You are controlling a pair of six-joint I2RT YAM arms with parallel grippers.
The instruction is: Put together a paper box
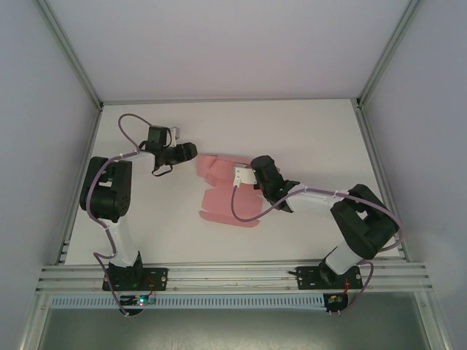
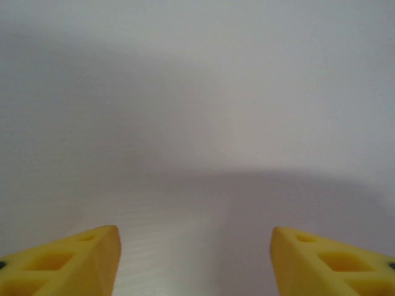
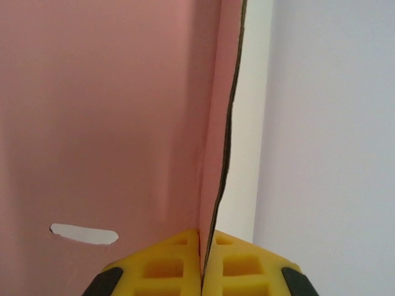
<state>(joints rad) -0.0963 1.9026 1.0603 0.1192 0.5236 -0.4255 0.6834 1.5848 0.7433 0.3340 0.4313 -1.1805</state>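
The paper box (image 1: pixel 222 203) is a light-pink die-cut sheet lying mostly flat in the middle of the white table. My right gripper (image 1: pixel 252 181) sits at the sheet's right edge. In the right wrist view its yellow fingers (image 3: pixel 179 259) are shut on a raised flap of the paper box (image 3: pixel 111 123), whose thin edge stands upright between them. A small slot (image 3: pixel 83 234) is cut into the sheet to the left. My left gripper (image 1: pixel 193 151) hovers just left of the sheet's upper corner. Its fingertips (image 2: pixel 102 246) stand apart over bare table, and the left gripper (image 2: pixel 194 237) holds nothing.
The white table (image 1: pixel 314 138) is enclosed by pale walls and aluminium posts at left and right. An aluminium rail (image 1: pixel 233 275) carrying both arm bases runs along the near edge. Purple cables loop beside each arm.
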